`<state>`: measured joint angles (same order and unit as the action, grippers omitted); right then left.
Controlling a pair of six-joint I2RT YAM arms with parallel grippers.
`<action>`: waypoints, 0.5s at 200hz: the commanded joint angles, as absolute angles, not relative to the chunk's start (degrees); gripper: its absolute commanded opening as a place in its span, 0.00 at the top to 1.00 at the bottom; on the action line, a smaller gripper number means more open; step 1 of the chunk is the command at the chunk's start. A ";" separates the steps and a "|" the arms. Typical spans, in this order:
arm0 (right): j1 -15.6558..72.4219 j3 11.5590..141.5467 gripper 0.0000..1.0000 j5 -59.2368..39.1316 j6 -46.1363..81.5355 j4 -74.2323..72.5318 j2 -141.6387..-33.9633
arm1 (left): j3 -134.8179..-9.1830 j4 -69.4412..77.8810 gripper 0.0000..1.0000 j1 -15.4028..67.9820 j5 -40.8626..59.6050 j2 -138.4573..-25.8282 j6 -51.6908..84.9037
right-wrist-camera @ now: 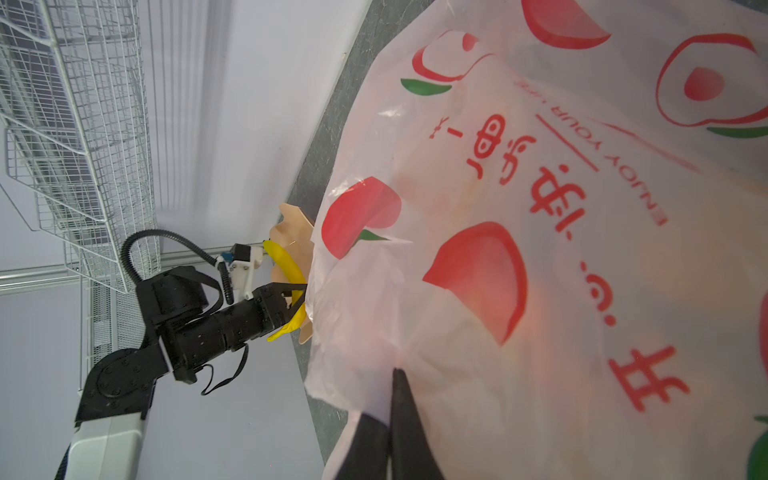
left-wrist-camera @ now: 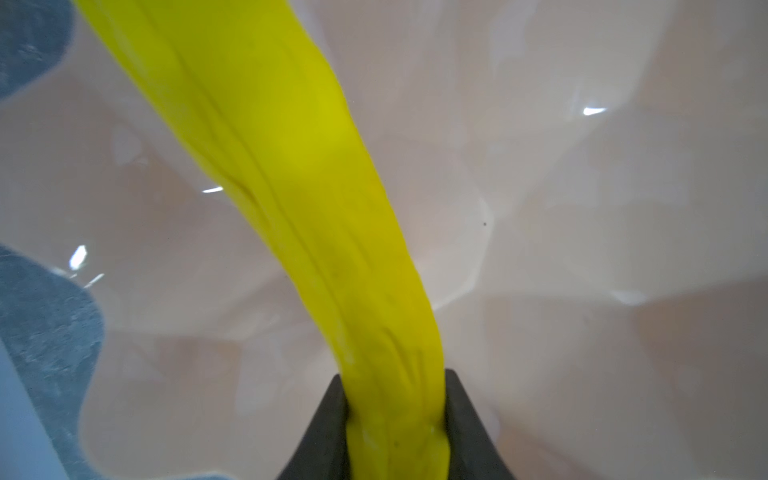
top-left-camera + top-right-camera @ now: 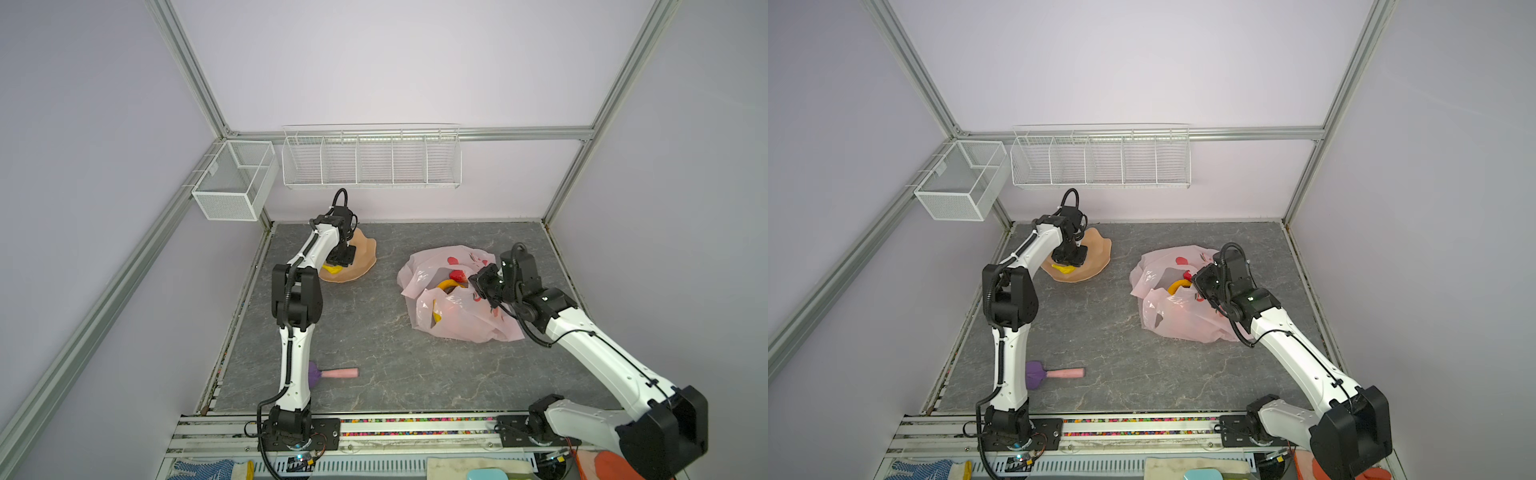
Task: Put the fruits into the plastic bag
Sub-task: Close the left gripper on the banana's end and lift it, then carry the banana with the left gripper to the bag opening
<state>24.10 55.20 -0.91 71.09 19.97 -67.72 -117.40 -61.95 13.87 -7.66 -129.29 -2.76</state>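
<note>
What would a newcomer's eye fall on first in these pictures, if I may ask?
The pink plastic bag printed with red fruit, on the right, draws the eye first, its film pinched by the right claw. Next comes the yellow banana gripped by the left claw in the peach scalloped bowl at back left. A purple-headed, pink-handled utensil lies near the front left.

grey marbled tabletop (image 3: 374, 332) carries a peach bowl (image 3: 366, 254), a pink plastic bag (image 3: 461, 320) and a purple-headed utensil (image 3: 334, 372).
</note>
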 commanded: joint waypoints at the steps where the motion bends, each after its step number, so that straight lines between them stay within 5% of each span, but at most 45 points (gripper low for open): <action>1: 23.90 56.34 0.94 -0.41 71.10 20.35 -67.83 | -113.98 -60.55 0.79 14.32 -7.88 -122.68 -6.01; 100: 23.84 56.48 0.94 -1.64 70.75 19.68 -68.92 | -79.96 -48.48 0.80 24.67 1.87 -93.75 -18.86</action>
